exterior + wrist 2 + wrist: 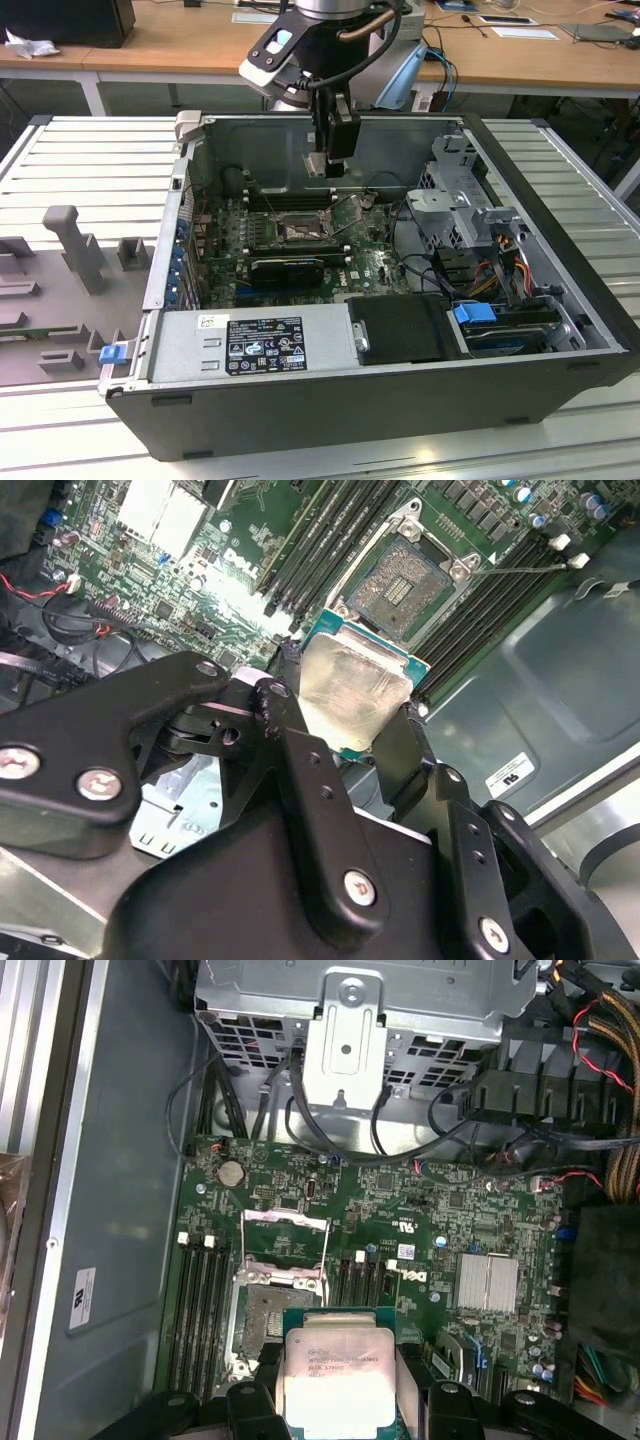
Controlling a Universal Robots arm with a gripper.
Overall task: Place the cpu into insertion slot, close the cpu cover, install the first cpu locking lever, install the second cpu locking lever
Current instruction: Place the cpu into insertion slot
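Two black fingers (pixel 288 720) of the pincer (pixel 346 730) clamp the silvery square cpu (pixel 355 688) above the insertion slot (pixel 400 585).

The cpu (pixel 338 1385) is pale silvery-grey on top with a green edge, and the gripper (pixel 348 700) around it is matte black. The insertion slot (pixel 405 580) shows a gold-brown contact field in a dark frame; the cpu cover (pixel 287 1250) is silvery, the circuit board (pixel 420 1210) deep green. In the exterior view the case (pixel 400 410) is dark grey, with a bright blue clip (pixel 475 312).
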